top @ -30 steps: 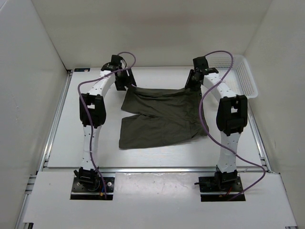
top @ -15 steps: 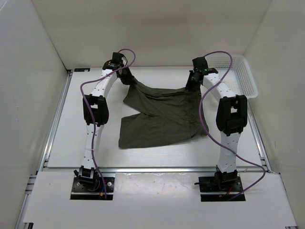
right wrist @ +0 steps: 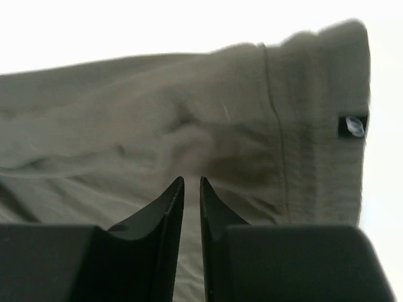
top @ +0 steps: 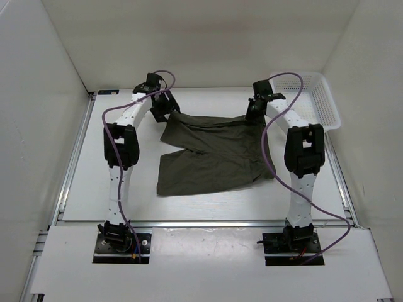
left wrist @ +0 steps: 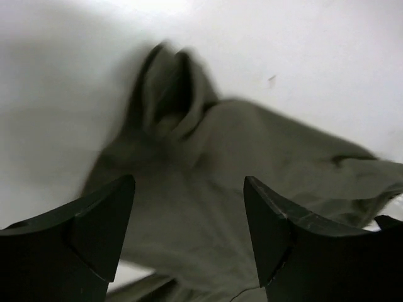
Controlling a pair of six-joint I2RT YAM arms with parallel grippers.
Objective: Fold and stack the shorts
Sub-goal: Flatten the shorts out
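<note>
The shorts (top: pixel 214 154) on the tabletop (top: pixel 214 204) are being released from the now wide-open, empty left fingers (left wrist: pixel 94 233), the right fingers (right wrist: pixel 165 220) are being narrowed at the waistband (right wrist: pixel 315 126), grip unconfirmable, so the fold is being judged set back.

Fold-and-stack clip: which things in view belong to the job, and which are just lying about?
Belong to the job:
- shorts, spread on the table
- left pincer and right pincer, both at the shorts' far edge

Just lying about:
- white basket, at the far right corner, nothing seen in it
</note>
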